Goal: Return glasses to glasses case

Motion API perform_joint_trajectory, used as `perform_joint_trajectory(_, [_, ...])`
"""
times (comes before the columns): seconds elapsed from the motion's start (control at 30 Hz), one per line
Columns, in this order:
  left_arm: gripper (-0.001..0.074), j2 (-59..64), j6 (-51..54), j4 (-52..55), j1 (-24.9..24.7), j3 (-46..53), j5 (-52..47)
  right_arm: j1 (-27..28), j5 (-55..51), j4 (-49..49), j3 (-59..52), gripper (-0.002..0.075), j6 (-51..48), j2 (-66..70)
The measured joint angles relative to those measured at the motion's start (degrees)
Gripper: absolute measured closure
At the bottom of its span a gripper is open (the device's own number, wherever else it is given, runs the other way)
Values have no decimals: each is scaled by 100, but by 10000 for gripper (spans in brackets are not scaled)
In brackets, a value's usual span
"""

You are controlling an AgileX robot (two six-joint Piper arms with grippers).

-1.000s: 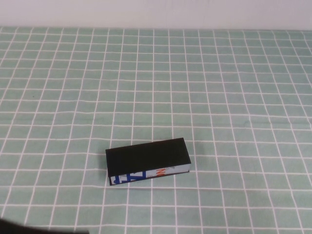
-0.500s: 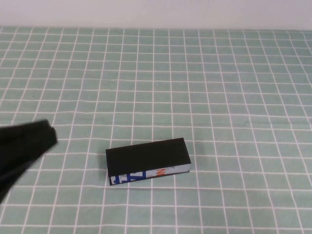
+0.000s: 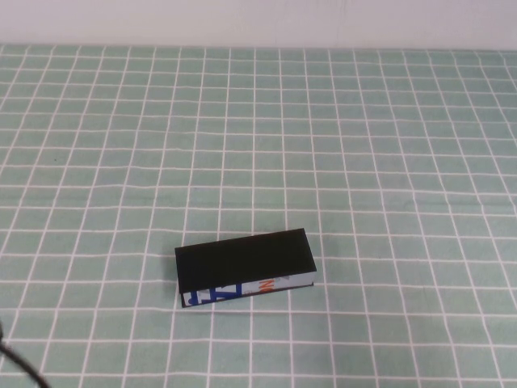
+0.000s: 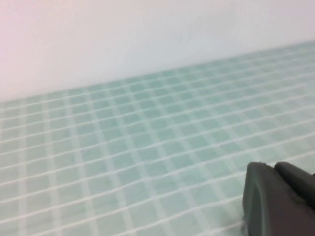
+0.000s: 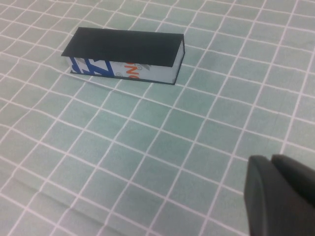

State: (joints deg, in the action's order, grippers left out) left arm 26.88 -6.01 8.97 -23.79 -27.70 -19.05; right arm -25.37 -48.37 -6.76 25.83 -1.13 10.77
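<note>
The glasses case [image 3: 245,267] is lying closed on the tabletop [image 3: 363,162], which is wearing a green cloth with a white grid, and it is sitting toward the near side, a little left of centre in the high view. Its flat black lid is facing up and its long white side strip with blue and orange print is facing the near edge; the case is lying slightly askew to the grid lines, its right end angled a touch farther away. The same case [image 5: 125,55] is showing in the right wrist view, resting flat with its lid up and nothing touching it. The glasses are not showing in any view. The right gripper [image 5: 280,196] is appearing only as a dark rounded shape at the corner of its own wrist view, hanging above bare cloth well apart from the case; its fingers are standing fully closed and gripping nothing. The left gripper [image 4: 278,199] is likewise showing as a dark blurred shape in the corner of its wrist view, above bare cloth with the pale wall [image 4: 147,34] beyond, and whether its fingers are parted or closed I cannot tell. A thin dark sliver [image 3: 18,368] is crossing the near left corner of the high view.
</note>
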Motion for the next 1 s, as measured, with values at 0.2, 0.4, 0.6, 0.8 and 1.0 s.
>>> perform_joint_trajectory(0.2, [737, -719, -263, 404, 526, 837, 0, 0, 0, -218, 0, 739, 0, 0])
perform_joint_trajectory(0.4, [737, -1634, -709, 558, 1141, 1688, 0, 0, 0, -362, 0, 739, 0, 0])
perform_joint_trajectory(0.6, [737, -2544, -1250, 476, 1667, 2599, 0, 0, 0, -418, 0, 739, 0, 0])
perform_joint_trajectory(0.8, [737, -2739, -1414, 451, 2032, 2895, -297, 0, 0, -423, 0, 739, 0, 0])
perform_joint_trajectory(1.0, [737, -2739, -1465, 451, 2179, 2895, -302, 0, 0, -432, 0, 739, 0, 0])
